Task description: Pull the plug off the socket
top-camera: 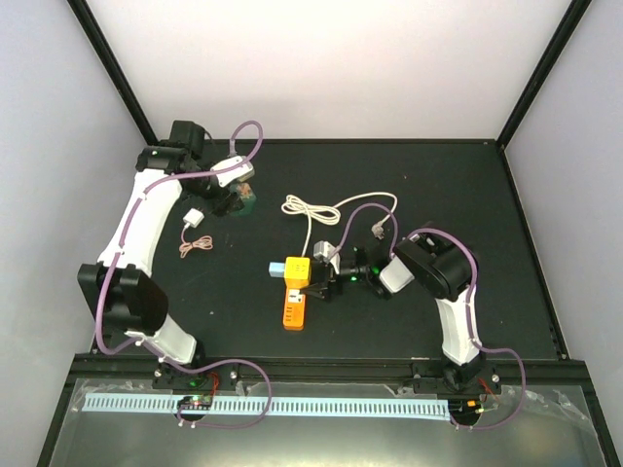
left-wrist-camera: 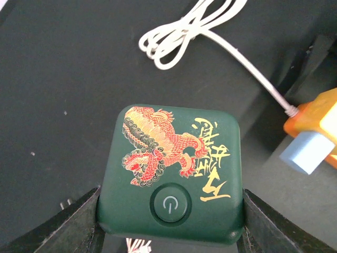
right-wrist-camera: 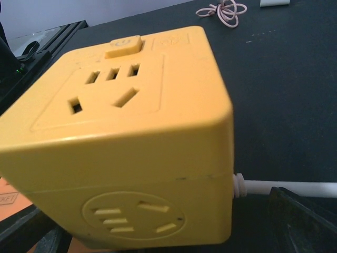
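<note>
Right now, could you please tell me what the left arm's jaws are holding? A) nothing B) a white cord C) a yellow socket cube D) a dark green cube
D: the left wrist view shows the dark green cube clamped between both jaws.
</note>
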`<state>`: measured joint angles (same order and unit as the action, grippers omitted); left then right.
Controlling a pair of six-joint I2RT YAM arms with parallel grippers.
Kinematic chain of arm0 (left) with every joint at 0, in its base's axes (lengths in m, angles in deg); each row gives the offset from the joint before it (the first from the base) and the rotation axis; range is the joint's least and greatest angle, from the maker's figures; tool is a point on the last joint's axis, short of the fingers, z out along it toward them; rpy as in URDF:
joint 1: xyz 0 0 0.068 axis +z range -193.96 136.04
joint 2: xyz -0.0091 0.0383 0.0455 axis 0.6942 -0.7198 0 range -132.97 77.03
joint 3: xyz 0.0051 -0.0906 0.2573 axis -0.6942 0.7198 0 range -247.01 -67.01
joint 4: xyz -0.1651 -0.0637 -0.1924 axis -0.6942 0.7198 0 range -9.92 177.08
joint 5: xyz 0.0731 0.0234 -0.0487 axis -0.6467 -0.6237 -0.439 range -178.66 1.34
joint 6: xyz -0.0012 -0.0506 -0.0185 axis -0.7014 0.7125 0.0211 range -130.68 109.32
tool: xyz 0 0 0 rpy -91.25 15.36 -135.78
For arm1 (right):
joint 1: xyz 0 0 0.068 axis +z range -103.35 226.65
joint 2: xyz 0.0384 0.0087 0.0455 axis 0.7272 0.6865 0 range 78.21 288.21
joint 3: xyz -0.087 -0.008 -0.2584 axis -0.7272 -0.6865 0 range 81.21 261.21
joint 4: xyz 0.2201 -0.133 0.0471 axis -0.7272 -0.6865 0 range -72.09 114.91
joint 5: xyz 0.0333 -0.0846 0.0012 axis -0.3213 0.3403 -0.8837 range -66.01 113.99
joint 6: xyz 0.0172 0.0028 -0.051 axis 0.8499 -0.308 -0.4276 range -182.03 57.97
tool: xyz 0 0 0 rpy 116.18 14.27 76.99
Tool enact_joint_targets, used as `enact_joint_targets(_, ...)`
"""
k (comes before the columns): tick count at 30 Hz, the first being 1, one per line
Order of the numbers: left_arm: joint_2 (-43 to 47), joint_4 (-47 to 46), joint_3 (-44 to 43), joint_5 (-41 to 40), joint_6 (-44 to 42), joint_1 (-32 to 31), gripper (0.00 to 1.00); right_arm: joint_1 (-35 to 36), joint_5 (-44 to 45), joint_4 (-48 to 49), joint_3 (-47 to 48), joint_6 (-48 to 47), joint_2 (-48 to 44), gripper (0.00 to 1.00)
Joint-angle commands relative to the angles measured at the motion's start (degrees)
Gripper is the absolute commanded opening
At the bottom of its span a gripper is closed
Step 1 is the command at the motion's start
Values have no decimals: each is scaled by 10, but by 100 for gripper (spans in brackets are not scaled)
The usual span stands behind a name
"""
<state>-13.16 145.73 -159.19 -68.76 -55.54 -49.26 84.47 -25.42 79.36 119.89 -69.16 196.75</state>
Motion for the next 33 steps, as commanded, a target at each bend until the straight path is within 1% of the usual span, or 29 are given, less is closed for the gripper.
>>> enact_joint_targets(1,-32,42,-53,-54,4,14,4,-10,4,29,-9,18,-22,100)
enact_joint_targets(5,-65,65,-82,-92,1,21,5,-9,-7,5,10,23,-60,100)
enact_joint_targets(10,-111,100,-129,-156,-4,29,4,-10,-2,-10,-4,30,-117,100)
enact_joint_targets(15,-154,130,-171,-205,-3,29,4,-10,-10,-91,-25,-1,-181,100)
enact_joint_targets(20,-179,136,-185,-248,4,28,4,-12,-8,-132,-42,-20,-253,100)
enact_joint_targets(23,-188,139,-189,-263,5,28,4,-11,-1,-174,-39,-32,-298,100)
enact_joint_targets(28,-205,148,-196,-285,6,28,4,-14,26,-284,-24,-87,-366,100)
enact_joint_targets(33,-224,144,-196,-313,4,25,4,-21,59,-388,-4,-119,-428,100)
